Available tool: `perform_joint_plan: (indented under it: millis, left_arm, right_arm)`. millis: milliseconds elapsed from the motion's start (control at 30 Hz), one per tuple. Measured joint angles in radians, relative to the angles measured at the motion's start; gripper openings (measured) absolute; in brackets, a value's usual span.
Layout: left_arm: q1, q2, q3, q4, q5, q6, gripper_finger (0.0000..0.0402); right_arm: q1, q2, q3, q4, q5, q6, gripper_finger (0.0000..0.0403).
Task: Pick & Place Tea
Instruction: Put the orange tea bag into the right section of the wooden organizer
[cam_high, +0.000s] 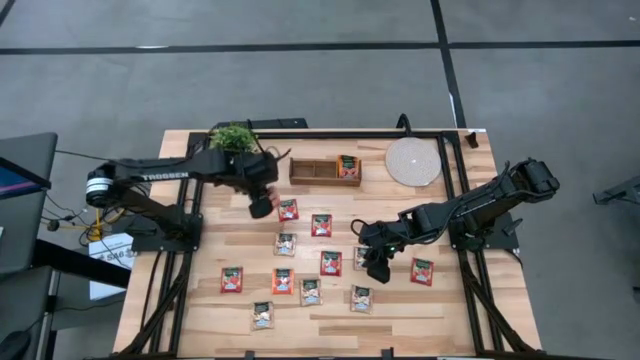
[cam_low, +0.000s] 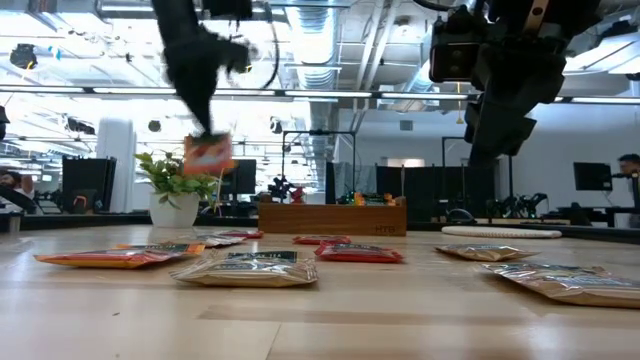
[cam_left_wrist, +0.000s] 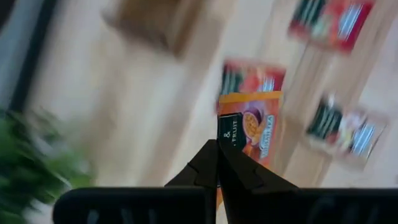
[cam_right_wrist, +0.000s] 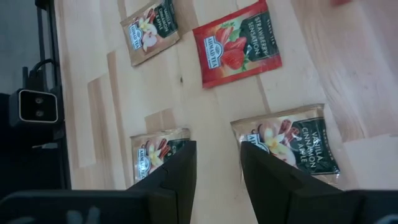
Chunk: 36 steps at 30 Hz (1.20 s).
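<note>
Sachets of tea lie scattered flat on the wooden table (cam_high: 200, 300). The left gripper (cam_left_wrist: 217, 163) hangs above them, its fingers pinched shut on an orange passion-fruit sachet (cam_left_wrist: 254, 127) that dangles off the tabletop; the wooden tray (cam_high: 325, 171) sits just beyond it. The right gripper (cam_right_wrist: 216, 163) hovers low with fingers parted, holding nothing, a vanilla-cinnamon sachet (cam_right_wrist: 289, 140) just beside one finger and a strawberry sachet (cam_right_wrist: 236, 45) farther ahead.
</note>
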Motion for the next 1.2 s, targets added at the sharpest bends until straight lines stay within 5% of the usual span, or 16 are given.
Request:
perform_joint_plan:
  millis: [267, 567, 800, 1000, 1200]
  left_arm:
    - [-0.004, 0.040, 0.216, 0.003, -0.083, 0.090, 0.0000]
    - [-0.074, 0.045, 0.237, 0.039, -0.083, 0.114, 0.0000]
    - [-0.159, 0.045, 0.237, 0.046, -0.085, 0.083, 0.0000]
    - [-0.215, 0.046, 0.237, 0.081, -0.107, 0.063, 0.0000]
    - [-0.242, 0.074, 0.237, 0.137, -0.147, 0.064, 0.0000]
  right_arm:
    - [-0.003, 0.000, 0.000, 0.037, 0.060, -0.001, 0.0118]
    - [-0.120, 0.000, 0.000, 0.313, 0.189, -0.065, 0.0118]
    - [-0.278, 0.000, 0.003, 0.624, 0.120, -0.175, 0.0119]
    - [-0.361, 0.000, 0.077, 0.633, 0.001, -0.240, 0.0141]
    - [-0.380, 0.000, 0.152, 0.578, -0.009, -0.308, 0.0174]
